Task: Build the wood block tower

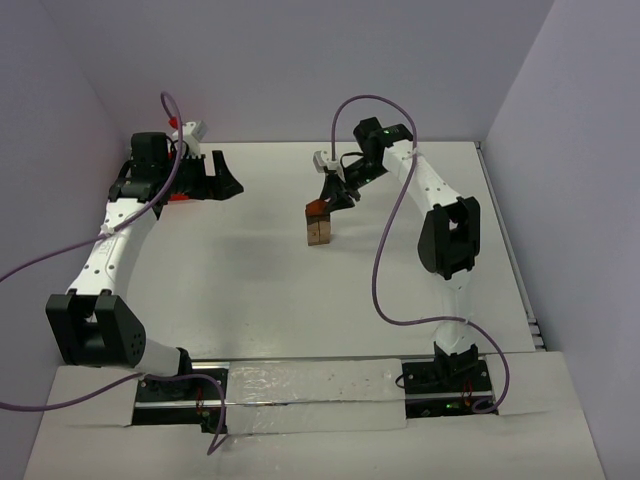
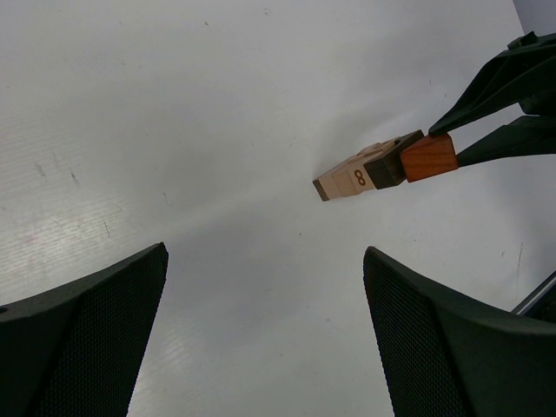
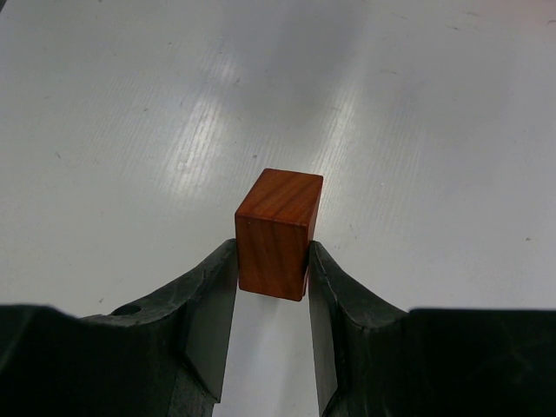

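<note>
The wood block tower point(image 1: 320, 230) stands on the white table point(image 1: 220, 280), near the middle. In the left wrist view it shows a light tan block marked 8 point(image 2: 347, 181), then a dark brown block point(image 2: 387, 165), then a reddish-brown block point(image 2: 430, 158) at the top end. My right gripper point(image 3: 271, 256) is shut on the reddish-brown block point(image 3: 276, 233), one finger on each side, holding it at the tower's top point(image 1: 317, 208). My left gripper point(image 2: 265, 252) is open and empty, at the back left point(image 1: 222, 181), well apart from the tower.
A red object point(image 1: 178, 197) is mostly hidden behind the left arm at the back left. Purple cables loop over both arms. White walls close the table at the back and sides.
</note>
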